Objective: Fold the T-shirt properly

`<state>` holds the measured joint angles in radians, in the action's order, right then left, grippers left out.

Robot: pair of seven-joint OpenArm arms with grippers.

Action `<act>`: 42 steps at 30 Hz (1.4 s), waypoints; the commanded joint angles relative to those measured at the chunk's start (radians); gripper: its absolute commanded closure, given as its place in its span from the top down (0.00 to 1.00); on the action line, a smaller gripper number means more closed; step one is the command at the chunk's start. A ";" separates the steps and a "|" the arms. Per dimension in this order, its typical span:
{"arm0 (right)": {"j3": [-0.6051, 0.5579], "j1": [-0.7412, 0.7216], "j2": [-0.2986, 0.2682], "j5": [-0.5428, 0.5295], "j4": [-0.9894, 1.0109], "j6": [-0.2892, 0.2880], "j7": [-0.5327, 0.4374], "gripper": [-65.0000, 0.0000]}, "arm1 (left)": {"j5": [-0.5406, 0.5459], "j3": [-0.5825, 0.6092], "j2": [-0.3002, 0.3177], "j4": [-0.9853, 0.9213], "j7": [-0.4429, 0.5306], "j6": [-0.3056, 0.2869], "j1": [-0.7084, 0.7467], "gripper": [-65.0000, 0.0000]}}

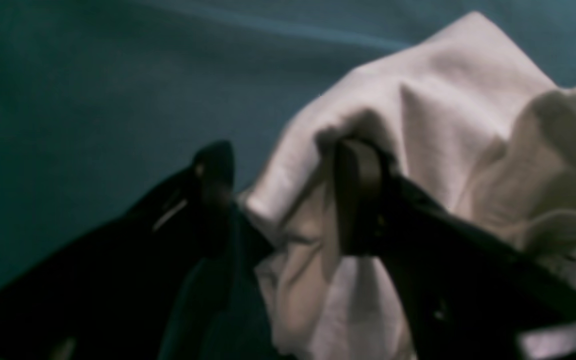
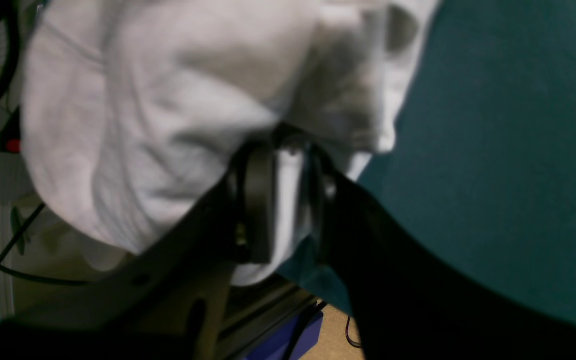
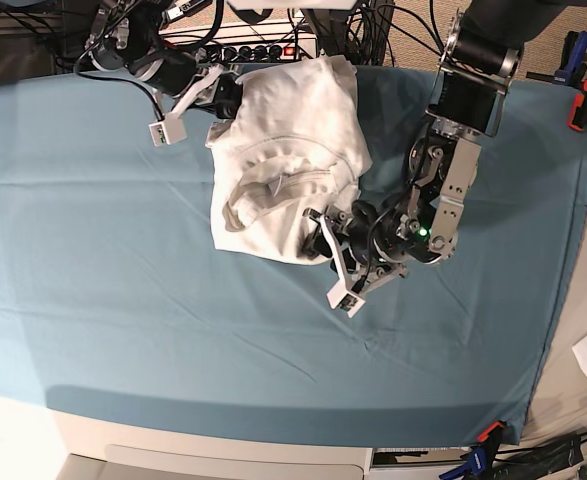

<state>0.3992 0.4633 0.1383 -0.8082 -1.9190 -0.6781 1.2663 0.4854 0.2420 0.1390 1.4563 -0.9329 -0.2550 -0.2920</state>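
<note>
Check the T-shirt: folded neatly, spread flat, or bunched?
Bunched. The T-shirt lies as a wrinkled heap on the teal table cover, with no flat panel or straight fold edges showing.

No words, numbers or signs can be read anywhere. The T-shirt (image 3: 291,160) is plain white with no print. The teal cover on the desk (image 3: 123,300) under the T-shirt has no writing on it either.
</note>
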 commanded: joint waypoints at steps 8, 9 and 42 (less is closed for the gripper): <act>0.094 -0.001 -0.040 -0.010 -0.043 -0.007 -0.025 0.22 | 0.012 -0.003 -0.002 0.016 -0.006 -0.079 -0.048 0.51; 0.123 -0.001 -0.055 -0.010 -0.055 -0.007 -0.026 0.22 | 0.012 -0.003 -0.002 0.016 -0.012 -0.079 -0.049 0.51; -0.003 -0.061 0.001 -0.318 -0.146 -0.020 0.028 0.00 | 0.748 -0.251 0.121 0.208 -0.291 -0.364 0.369 0.00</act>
<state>0.3977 0.4038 0.1387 -1.0878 -2.0525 -0.6964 1.3193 1.2034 -0.0059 0.2554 1.6482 -1.2377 -0.6151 0.0875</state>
